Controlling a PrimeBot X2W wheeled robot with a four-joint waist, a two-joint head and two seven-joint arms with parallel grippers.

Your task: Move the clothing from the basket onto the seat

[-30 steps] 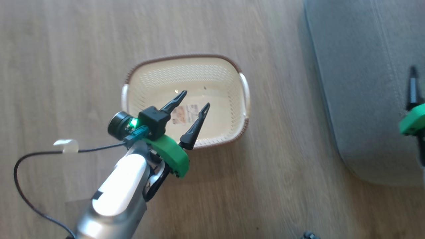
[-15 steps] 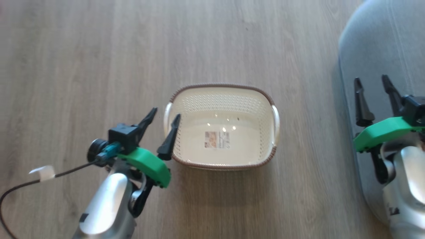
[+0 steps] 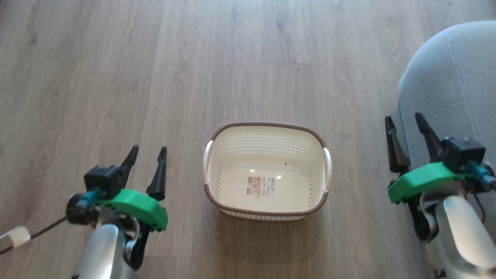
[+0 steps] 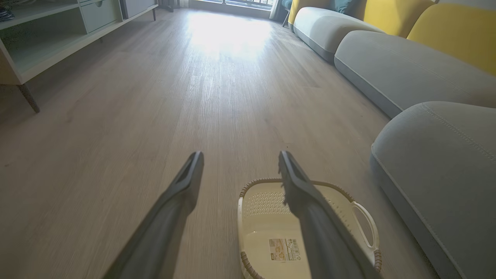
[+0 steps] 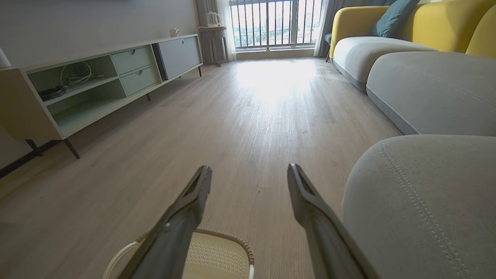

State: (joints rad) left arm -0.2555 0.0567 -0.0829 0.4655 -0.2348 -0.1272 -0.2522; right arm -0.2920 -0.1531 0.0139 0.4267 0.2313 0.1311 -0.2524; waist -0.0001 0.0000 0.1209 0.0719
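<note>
Moved: left tool (image 3: 148, 149) backed off the basket (image 3: 267, 124) to its left; right tool (image 3: 403, 117) sat beside the seat (image 3: 457, 77). Both gaped wide, empty. Basket held only its label (image 3: 263, 186), so unloading looked done.

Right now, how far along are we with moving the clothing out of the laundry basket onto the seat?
Done, it seems: the laundry basket is empty, its label sticker uncovered. In hand: nothing; the left gripper and right gripper are both open beside the basket. Left: I cannot confirm red clothing on the grey seat cushion; check further along it.
</note>
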